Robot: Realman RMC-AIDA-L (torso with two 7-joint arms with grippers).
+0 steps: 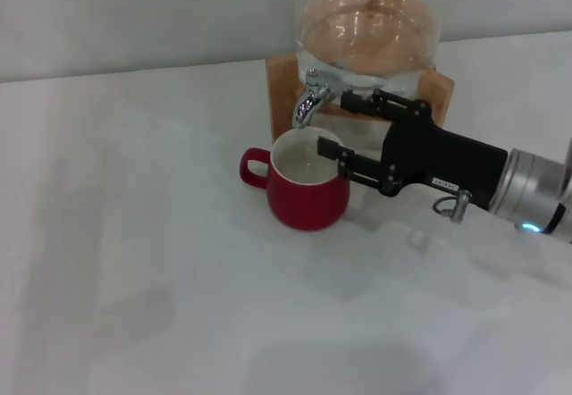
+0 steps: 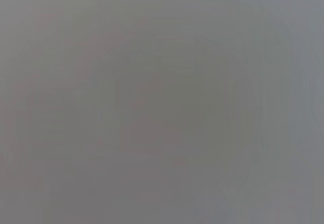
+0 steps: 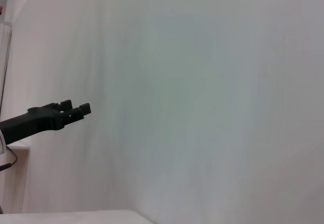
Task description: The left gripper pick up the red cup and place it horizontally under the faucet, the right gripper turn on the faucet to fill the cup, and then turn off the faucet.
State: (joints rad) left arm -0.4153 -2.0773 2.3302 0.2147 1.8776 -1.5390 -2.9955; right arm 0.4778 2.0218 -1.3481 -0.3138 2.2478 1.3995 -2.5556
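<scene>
Seen from the head camera: a white tabletop [image 1: 161, 261] with a rounded dark-red ceramic cup [image 1: 307, 185] standing upright near the centre, white inside showing, small loop handle pointing toward 9 o'clock. Directly above the cup's rim, at 12 o'clock from it, a small shiny chrome faucet [image 1: 313, 96] with its down-curved spout over the cup's opening, fitted to a clear glass dispenser [image 1: 368, 33] on a wooden stand [image 1: 282, 91]. Reaching in from 3 o'clock, a black boxy right gripper [image 1: 339, 127] on a silver cylindrical wrist, fingers spread apart and holding nothing: one fingertip just beside the faucet at its 3 o'clock side, the other at the cup's rim on the 3 o'clock side, whether touching cannot be told. In the right wrist view, only a pale blank surface and black fingers [image 3: 66, 111] projecting from the edge. Left wrist view a uniform grey blur, nothing recognisable. Left gripper visible at the left edge of the right wrist view.
</scene>
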